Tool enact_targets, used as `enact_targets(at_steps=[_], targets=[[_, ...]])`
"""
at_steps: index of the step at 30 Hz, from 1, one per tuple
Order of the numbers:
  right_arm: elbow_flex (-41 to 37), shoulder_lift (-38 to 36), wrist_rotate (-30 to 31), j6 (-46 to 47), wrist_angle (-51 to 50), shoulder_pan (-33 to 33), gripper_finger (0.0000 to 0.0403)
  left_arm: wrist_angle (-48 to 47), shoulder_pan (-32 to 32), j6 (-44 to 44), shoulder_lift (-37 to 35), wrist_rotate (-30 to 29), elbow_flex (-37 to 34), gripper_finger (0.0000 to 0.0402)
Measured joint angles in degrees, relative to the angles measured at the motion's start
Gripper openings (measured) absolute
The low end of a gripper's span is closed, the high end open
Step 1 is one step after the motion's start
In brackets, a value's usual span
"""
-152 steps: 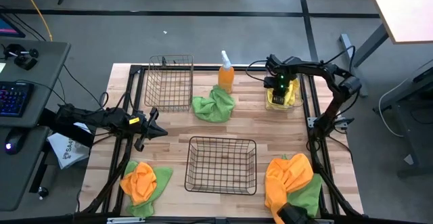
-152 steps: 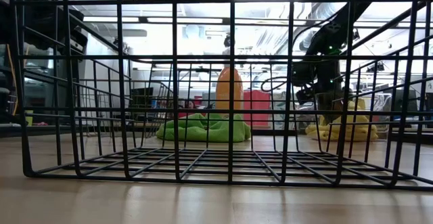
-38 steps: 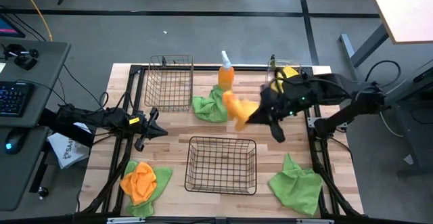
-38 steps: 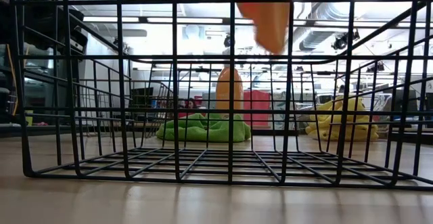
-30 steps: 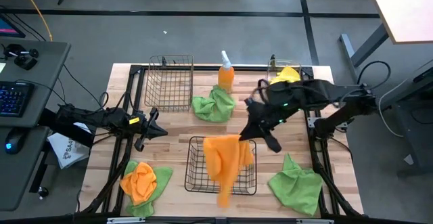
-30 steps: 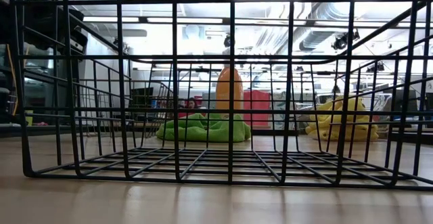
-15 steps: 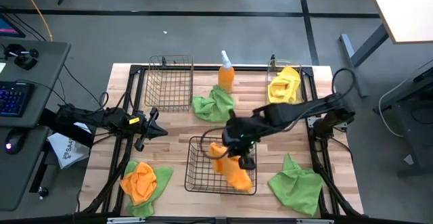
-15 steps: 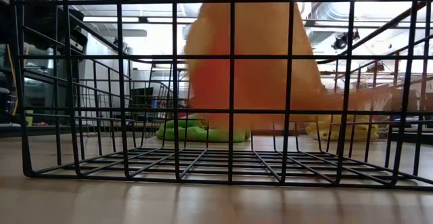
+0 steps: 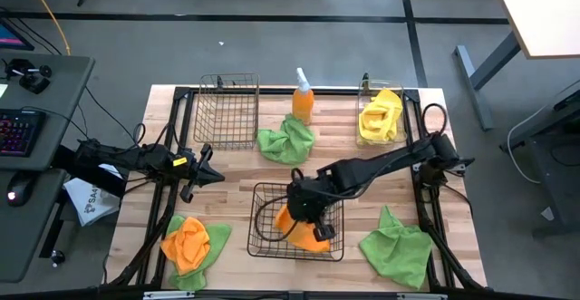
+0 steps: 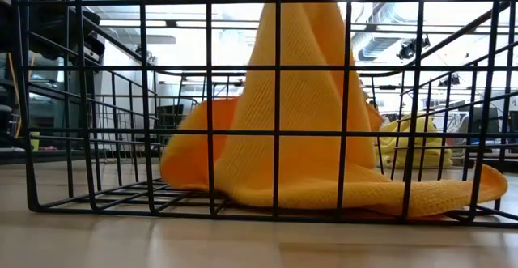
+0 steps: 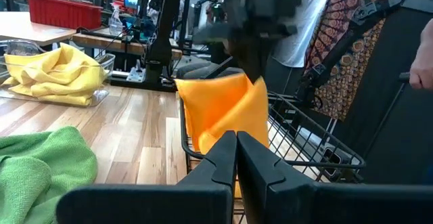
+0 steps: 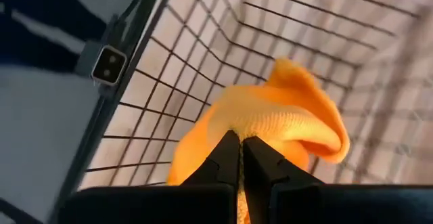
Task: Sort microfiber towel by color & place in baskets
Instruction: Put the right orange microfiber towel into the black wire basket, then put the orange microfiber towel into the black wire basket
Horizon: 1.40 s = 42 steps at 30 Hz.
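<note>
My right gripper (image 9: 306,211) reaches in from the table's right side and stands over the wide black wire basket (image 9: 263,246), shut on an orange towel (image 9: 301,234). In the low view the orange towel (image 10: 299,130) drapes down from the picture's top inside the wide basket (image 10: 146,98). My left gripper (image 9: 207,169) waits shut at the table's left side, touching nothing. The taller basket (image 9: 227,110) stands at the far left. A yellow towel (image 9: 381,117) lies in the clear bin (image 9: 365,90). Green towels lie at the far middle (image 9: 288,142) and near right (image 9: 399,250). My right gripper pinches a bunched peak of the orange towel (image 12: 260,126) between its two fingers, coming from above and pointing down into the wide basket. The towel hangs below the fingers as a cone, and its lower folds (image 10: 340,193) lie spread on the basket's wire floor.
An orange spray bottle (image 9: 303,99) stands at the far edge between the taller basket and the clear bin. An orange-and-green towel pile (image 9: 192,242) lies at the near left corner. Bare wood shows between the baskets and left of the wide basket.
My right gripper has swung from the clear bin toward the near edge and left, then gone down into the wide basket with the orange towel. The towel, hanging clear a second ago, now has its lower part settled on the basket floor.
</note>
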Motion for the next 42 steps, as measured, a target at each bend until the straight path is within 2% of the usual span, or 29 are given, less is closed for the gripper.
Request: enact_targets(at_steps=[3, 6, 12, 23, 26, 32, 37, 42], targets=[[0.00, 2.39, -0.17, -7.58, 2.90, 0.07, 0.0000, 0.00, -0.02, 0.00, 0.00, 0.00, 0.00, 0.0000], [0.00, 5.23, -0.20, -9.99, 7.95, 0.05, 0.0000, 0.00, 0.00, 0.00, 0.00, 0.00, -0.02, 0.0000], [0.00, 9.34, -1.39, -7.01, 14.37, 0.84, 0.0000, 0.00, -0.02, 0.00, 0.02, 0.00, 0.00, 0.0000], [0.00, 10.60, -0.54, 6.86, 4.40, 0.98, 0.0009, -0.02, -0.01, 0.00, 0.02, 0.01, -0.02, 0.0000], [0.00, 10.60, -1.40, 9.00, 4.27, 0.76, 0.0044, -0.02, -0.02, 0.00, 0.02, 0.00, -0.01, 0.0000], [1.39, 10.60, 0.03, 12.58, 0.13, 0.28, 0.0157, -0.02, -0.01, 0.00, 0.02, 0.00, -0.01, 0.0000], [8.23, 10.60, 0.52, 12.87, -6.65, -0.58, 0.0247, -0.02, 0.00, -0.01, 0.02, 0.01, 0.00, 0.0000], [16.71, 10.49, 3.36, 19.71, -12.52, -1.49, 0.0302, -0.02, -0.01, 0.00, 0.01, 0.01, -0.01, 0.0000]])
